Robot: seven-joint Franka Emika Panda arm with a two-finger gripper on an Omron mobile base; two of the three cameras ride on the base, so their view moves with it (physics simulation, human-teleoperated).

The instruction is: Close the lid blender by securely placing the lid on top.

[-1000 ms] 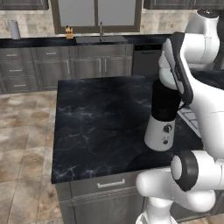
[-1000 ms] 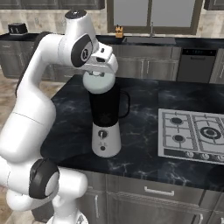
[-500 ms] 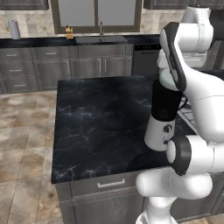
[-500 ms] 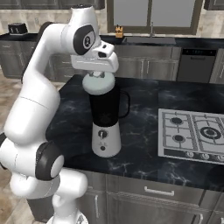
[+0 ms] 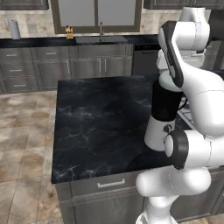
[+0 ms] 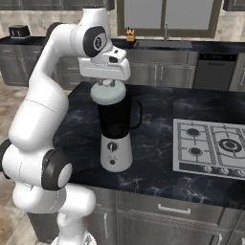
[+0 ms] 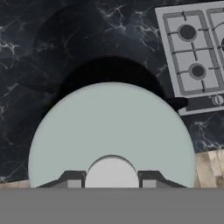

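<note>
The blender (image 6: 116, 143) stands on the dark island counter, a white base with a dark dial under a near-black jar (image 6: 115, 119) with a side handle. The pale grey domed lid (image 6: 109, 92) is held just over the jar's mouth. My gripper (image 6: 108, 82) comes straight down on it, shut on the lid's small centre knob (image 7: 111, 173). In the hand view the lid (image 7: 111, 127) hides only part of the jar, with a dark fingertip (image 7: 72, 179) on each side of the knob. From the left base view the blender (image 5: 164, 113) is partly behind my arm.
A silver cooktop (image 6: 210, 148) lies on the island to the right of the blender. The black marble island top (image 5: 100, 122) stretches to its left. Grey cabinets and a sink (image 5: 101, 38) run along the back wall.
The hand has turned level above the jar and the upper arm has swung round. The lid has stayed at the jar's top, still gripped.
</note>
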